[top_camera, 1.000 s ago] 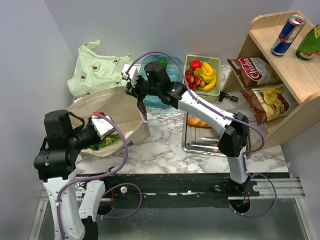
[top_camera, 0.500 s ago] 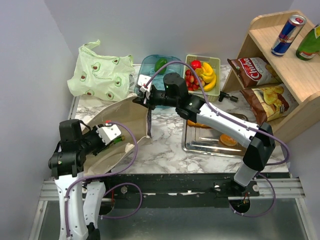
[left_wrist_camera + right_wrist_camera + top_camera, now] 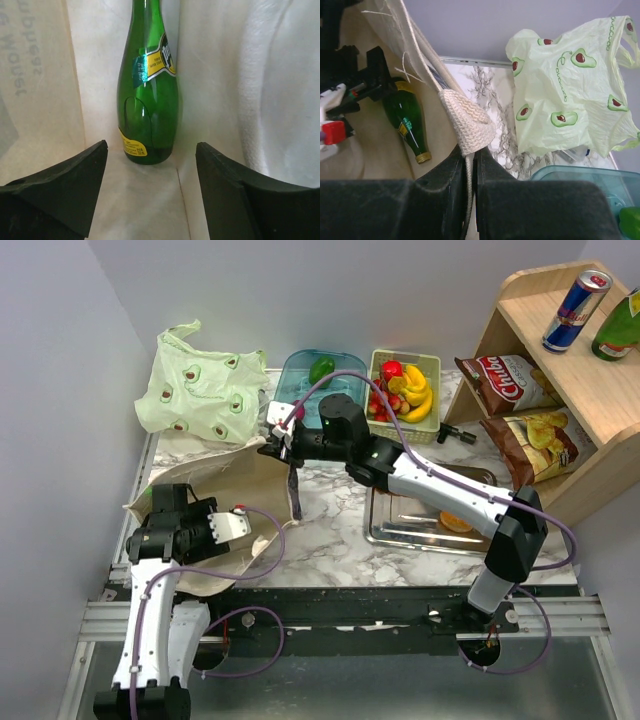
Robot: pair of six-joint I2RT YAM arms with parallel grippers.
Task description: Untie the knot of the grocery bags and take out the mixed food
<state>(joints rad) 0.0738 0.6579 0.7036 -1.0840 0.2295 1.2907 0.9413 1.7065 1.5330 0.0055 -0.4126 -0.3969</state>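
The beige canvas tote (image 3: 215, 475) lies on its side with its mouth held up. My right gripper (image 3: 287, 443) is shut on its woven handle strap (image 3: 469, 126). Inside the tote lies a green bottle (image 3: 148, 95), also seen in the right wrist view as a green bottle (image 3: 410, 121). My left gripper (image 3: 150, 172) is open just short of the bottle's base and does not touch it; from above, the left gripper (image 3: 238, 524) is at the tote's mouth. The pale green bag (image 3: 200, 385) lies crumpled at the back left. The knot does not show.
A teal tub (image 3: 300, 375) holds a green pepper (image 3: 321, 370). A basket (image 3: 432, 365) has strawberries and bananas. Two crisp bags (image 3: 505, 380) lean on the wooden shelf (image 3: 590, 390), which carries a can (image 3: 577, 310) and a bottle (image 3: 620, 328). A metal tray (image 3: 410, 530) lies centre-right.
My left gripper has gone from shut to open and the left arm has drawn back toward the near edge. The right gripper has shifted slightly with the strap, still shut on it.
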